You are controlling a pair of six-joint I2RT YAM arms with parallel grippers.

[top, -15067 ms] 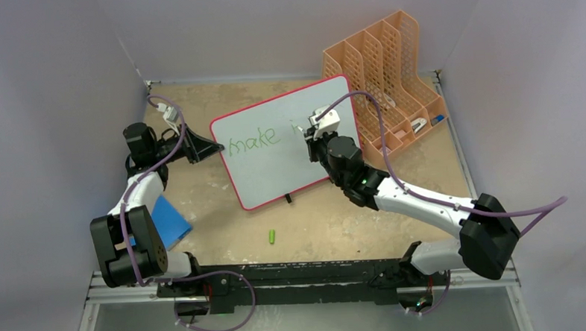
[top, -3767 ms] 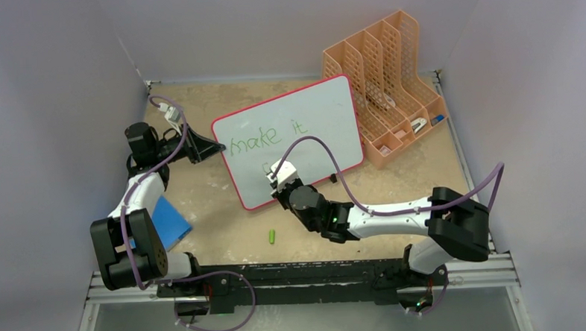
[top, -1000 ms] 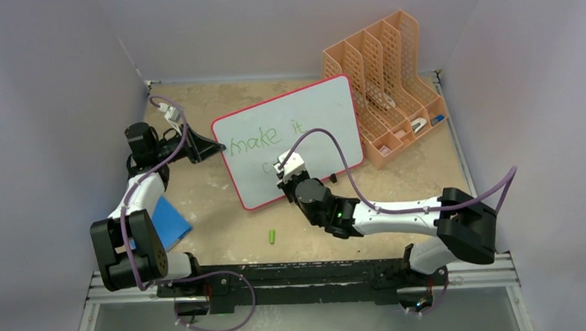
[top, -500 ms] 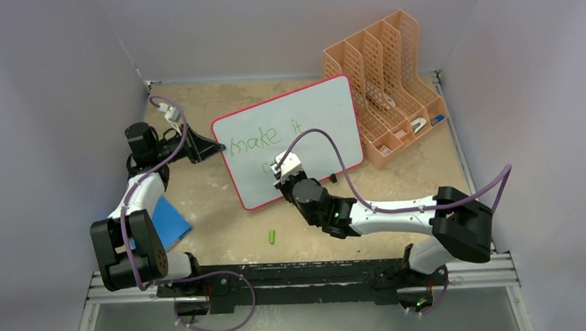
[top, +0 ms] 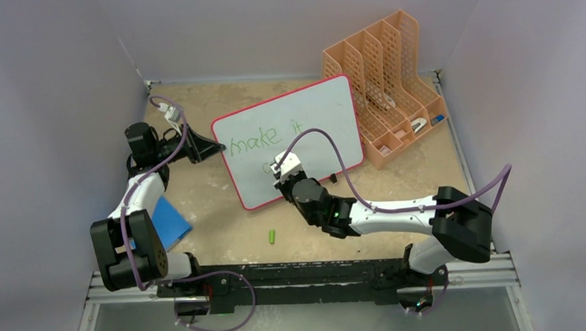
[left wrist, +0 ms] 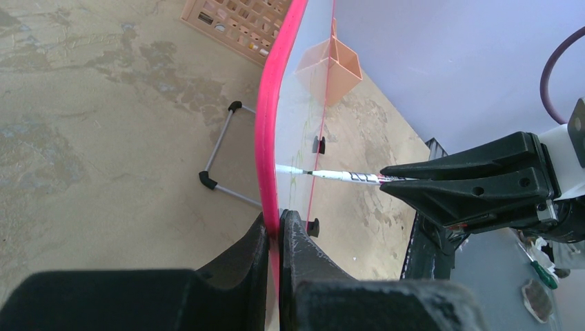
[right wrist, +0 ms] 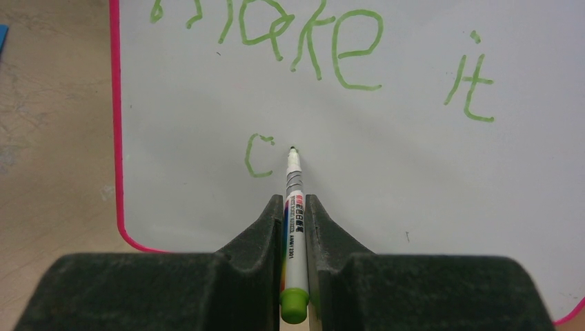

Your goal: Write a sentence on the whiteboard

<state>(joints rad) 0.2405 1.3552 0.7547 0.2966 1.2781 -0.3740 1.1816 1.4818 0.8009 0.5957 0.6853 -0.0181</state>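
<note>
Since fifteen seconds back my right arm has come off the top line, where it was writing just right of the board's middle, and dropped to the second line; in the last half second I see almost no shift. The right gripper is clenched on a marker, barrel gripped between both fingers, green butt end toward the camera, nib pointing away at the board. In the left wrist view the nib meets the white face.

The whiteboard stands mid-table, propped at a tilt on a wire leg, its right edge just beside the orange file organizer. The sentence so far reads "make it" on the upper line, with a lone "c" below it; the nib sits just right of that letter.

My left gripper is clamped on the board's pink rim at its left edge, one finger on each face.

On the table a small green cap lies near the board's lower edge, apart from it, and a blue pad lies by my left arm.
</note>
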